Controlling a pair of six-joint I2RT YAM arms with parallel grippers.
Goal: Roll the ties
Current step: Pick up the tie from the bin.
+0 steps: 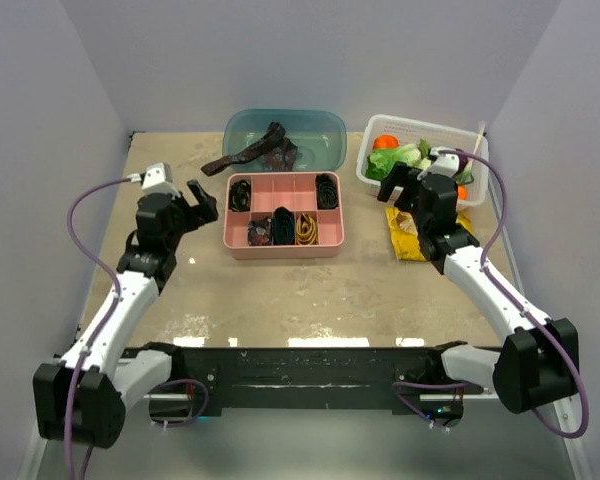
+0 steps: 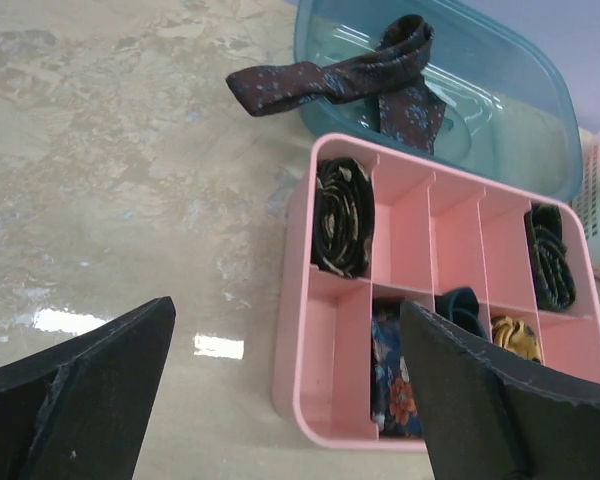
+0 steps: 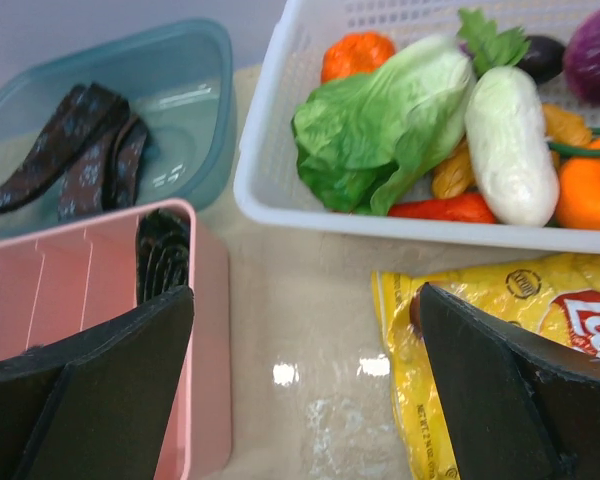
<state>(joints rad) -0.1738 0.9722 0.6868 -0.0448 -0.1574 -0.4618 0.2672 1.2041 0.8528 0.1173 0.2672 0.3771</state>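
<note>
Woven cloth tie [image 2: 330, 80], glossy pink plastic organizer [image 2: 325, 400]

With jaws spread, left arm [image 1: 128, 292] and right arm [image 1: 483, 277] hover.

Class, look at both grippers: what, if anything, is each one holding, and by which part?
Nothing is held. The left gripper and right gripper are open and empty; the unrolled tie lies draped over the teal tub rim.

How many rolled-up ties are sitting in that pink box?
5. Back row of the pink box: left black coil and right black coil, at either end. Front row: floral coil, dark teal coil, gold coil, side by side. None seems hidden.
</note>
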